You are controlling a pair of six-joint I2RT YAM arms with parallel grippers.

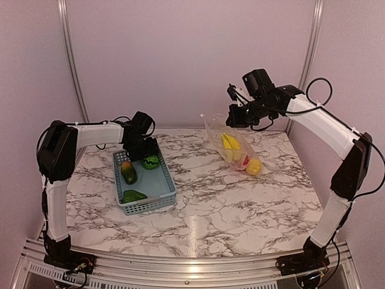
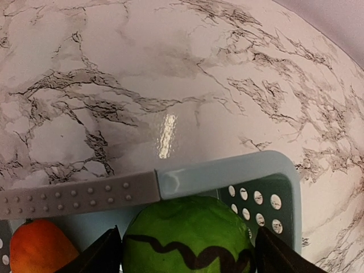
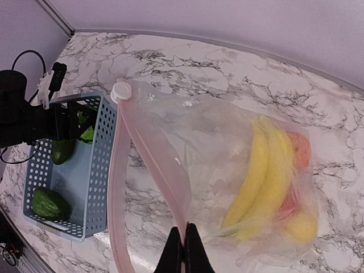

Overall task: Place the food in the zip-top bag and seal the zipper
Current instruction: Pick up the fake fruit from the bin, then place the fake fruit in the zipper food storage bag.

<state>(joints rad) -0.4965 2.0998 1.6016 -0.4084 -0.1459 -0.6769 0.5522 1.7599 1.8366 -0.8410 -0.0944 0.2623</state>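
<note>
We find the zip-top bag held up over the desk by the right fingers, pressed together on its zipper, with the slider tab at the strip's far end. Inside lie two bananas, two red pieces and one yellow piece. In the mesh basket, the left fingers stand spread apart astride a green striped piece, near one orange-and-green piece and one plain green piece.

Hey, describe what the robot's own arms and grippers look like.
The left arm and right arm are white tubular links with bulky black joints; thin black cables loop off them. The left gripper and right gripper have slim, dark, tapered fingers. No markings are legible.
</note>
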